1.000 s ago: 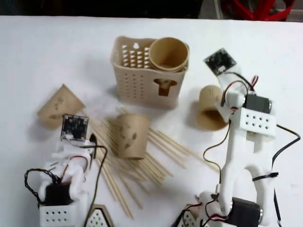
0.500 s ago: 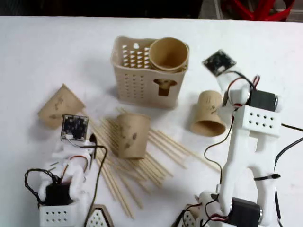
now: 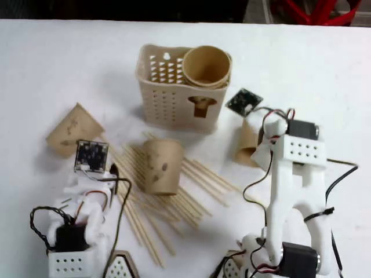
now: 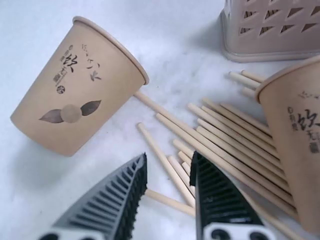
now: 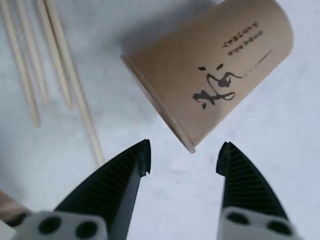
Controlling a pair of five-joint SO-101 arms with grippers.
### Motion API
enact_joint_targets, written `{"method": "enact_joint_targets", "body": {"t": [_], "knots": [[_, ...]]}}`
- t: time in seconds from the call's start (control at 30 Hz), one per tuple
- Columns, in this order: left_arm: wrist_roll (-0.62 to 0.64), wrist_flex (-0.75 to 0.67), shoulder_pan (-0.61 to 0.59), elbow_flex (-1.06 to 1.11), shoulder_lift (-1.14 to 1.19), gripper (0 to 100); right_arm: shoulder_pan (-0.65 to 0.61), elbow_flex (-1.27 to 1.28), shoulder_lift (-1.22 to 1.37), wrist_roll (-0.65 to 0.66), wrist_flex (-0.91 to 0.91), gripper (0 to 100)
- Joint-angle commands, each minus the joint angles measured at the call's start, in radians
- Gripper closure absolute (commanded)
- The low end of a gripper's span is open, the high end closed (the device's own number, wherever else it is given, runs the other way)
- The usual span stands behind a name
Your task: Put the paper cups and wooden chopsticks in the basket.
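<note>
White table (image 3: 324, 69) underneath, two arms at its near edge. Just ahead of the right gripper (image 5: 182, 155), a toppled paper cup (image 5: 210, 70) on its side, rim facing the fingertips opposite the gap, touching neither. Jaws spread wide, holding nothing. Off to that gripper's side, a few loose wooden chopsticks (image 5: 60, 70) flat on the surface. Beyond the toppled paper cup, the perforated basket (image 3: 168, 98), upright, with a nested paper cup (image 3: 207, 66) standing in one end, mouth up. Left gripper (image 4: 167, 165) low over the chopstick pile (image 4: 220, 145), parted a little, empty, one stick's end right under the gap. Ahead of it and to one side, a second fallen cup (image 4: 75, 90) on its side, well apart from the basket. On the other side, a third cup (image 4: 295, 140) resting on the sticks, between that gripper and the basket.
</note>
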Motion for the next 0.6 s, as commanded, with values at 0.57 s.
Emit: {"method": "enact_joint_targets", "body": {"t": [0.57], "knots": [[-0.011, -0.032, -0.008, -0.009, 0.008, 84, 0.087, 0.071, -0.042, -0.173, -0.401, 97.8]]}}
